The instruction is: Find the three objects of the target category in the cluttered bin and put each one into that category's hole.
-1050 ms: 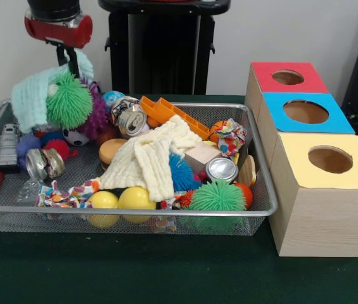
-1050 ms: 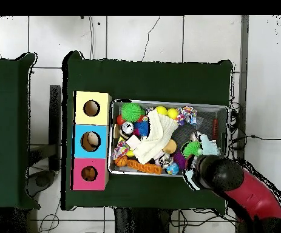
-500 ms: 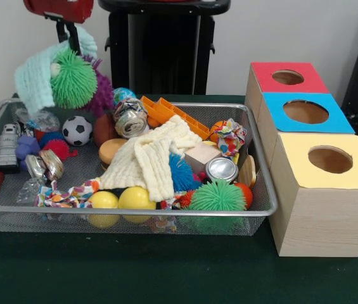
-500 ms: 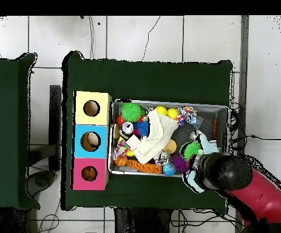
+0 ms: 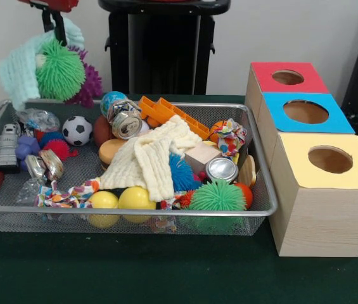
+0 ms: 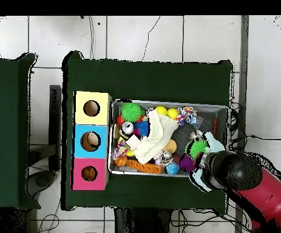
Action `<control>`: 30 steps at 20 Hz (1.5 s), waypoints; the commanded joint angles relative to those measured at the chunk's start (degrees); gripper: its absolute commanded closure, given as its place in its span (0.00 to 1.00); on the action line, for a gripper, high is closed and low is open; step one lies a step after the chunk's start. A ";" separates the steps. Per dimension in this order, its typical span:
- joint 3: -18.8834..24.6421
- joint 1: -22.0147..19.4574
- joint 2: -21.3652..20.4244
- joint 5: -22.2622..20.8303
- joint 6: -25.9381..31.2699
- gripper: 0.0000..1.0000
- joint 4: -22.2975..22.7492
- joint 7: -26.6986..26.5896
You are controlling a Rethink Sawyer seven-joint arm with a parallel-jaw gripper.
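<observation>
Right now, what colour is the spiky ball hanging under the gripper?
Bright green spiky ball, beside a mint cloth and a purple one; front view shows it best.

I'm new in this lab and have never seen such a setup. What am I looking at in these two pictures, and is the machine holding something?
It is a red and black robot arm working at a green-covered table. One picture is taken from across the table; the other looks straight down from above. On the table stands a wire mesh bin full of toys, balls, cans and cloths, and beside it a wooden box with red, blue and yellow tops, each with a round hole. The gripper hangs above the bin's corner, lifting a bundle: a green spiky ball, a purple spiky ball and a pale mint knitted cloth. Which of these it actually grips is hidden.
</observation>
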 commanded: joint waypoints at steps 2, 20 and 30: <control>1.78 0.05 0.65 3.32 5.40 1.00 -4.00 12.49; 7.87 -0.41 3.25 4.17 -10.18 0.00 -7.07 7.57; 12.54 -3.34 5.17 5.56 -22.14 0.00 0.77 8.71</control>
